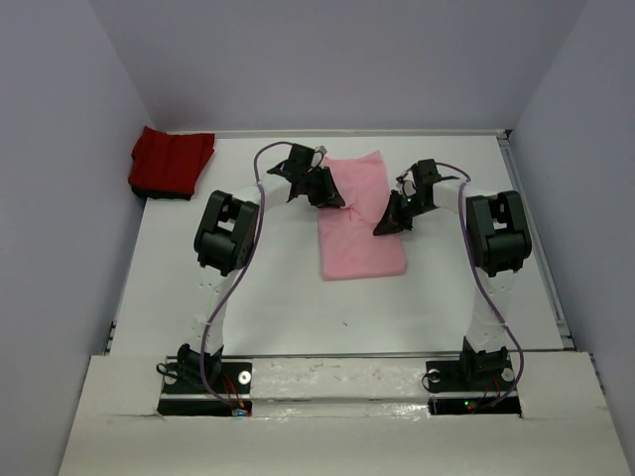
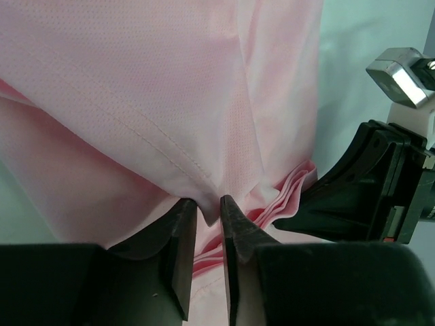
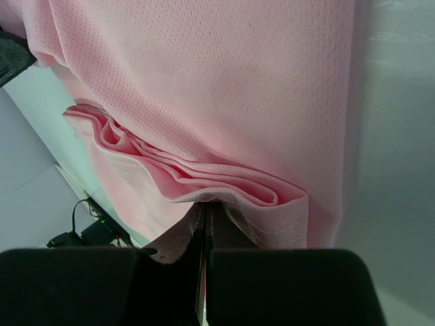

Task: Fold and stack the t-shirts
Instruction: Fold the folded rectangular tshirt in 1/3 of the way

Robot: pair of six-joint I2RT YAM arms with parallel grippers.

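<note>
The light pink t-shirt lies part-folded in the middle of the table, its far part doubled over. Over its left edge hovers my left gripper; in the left wrist view the jaws stand a narrow gap apart with a hemmed corner of pink cloth hanging between the tips. My right gripper is at the shirt's right edge and is shut on a hem of the pink t-shirt, with several layered folds just above the tips. The deep red t-shirt lies folded at the far left corner.
White walls enclose the table on the left, back and right. The right arm's black gripper body is close beside my left fingers. Both arms' upper links stand over the table either side of the pink shirt.
</note>
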